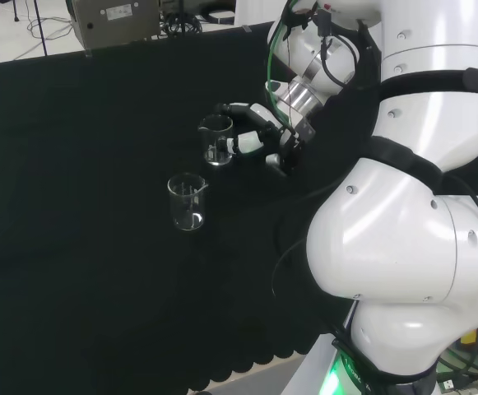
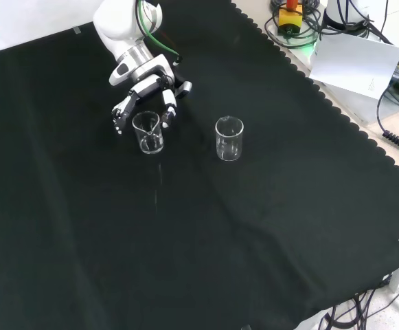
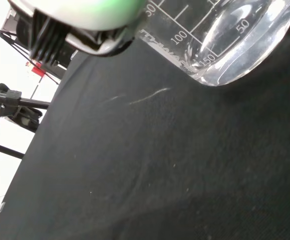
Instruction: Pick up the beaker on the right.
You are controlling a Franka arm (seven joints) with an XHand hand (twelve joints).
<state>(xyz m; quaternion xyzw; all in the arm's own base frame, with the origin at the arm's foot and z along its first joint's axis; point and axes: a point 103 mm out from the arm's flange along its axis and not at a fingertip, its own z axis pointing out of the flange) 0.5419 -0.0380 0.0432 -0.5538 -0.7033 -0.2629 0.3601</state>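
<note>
In the head view, the hand (image 1: 259, 138) is seen with curled fingers around the farther glass beaker (image 1: 216, 140); a second beaker (image 1: 187, 201) stands nearer. In the front view, contact seems likely. In the wrist view, the beaker's base rests on the black cloth (image 3: 159, 175).

Clear glossy beaker (image 3: 224, 40), matt cloth (image 3: 159, 170)

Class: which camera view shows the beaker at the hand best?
The front view: the beaker at the hand stands whole, fingers on both sides. The head view shows it partly behind the hand. The wrist view shows its base close up.
</note>
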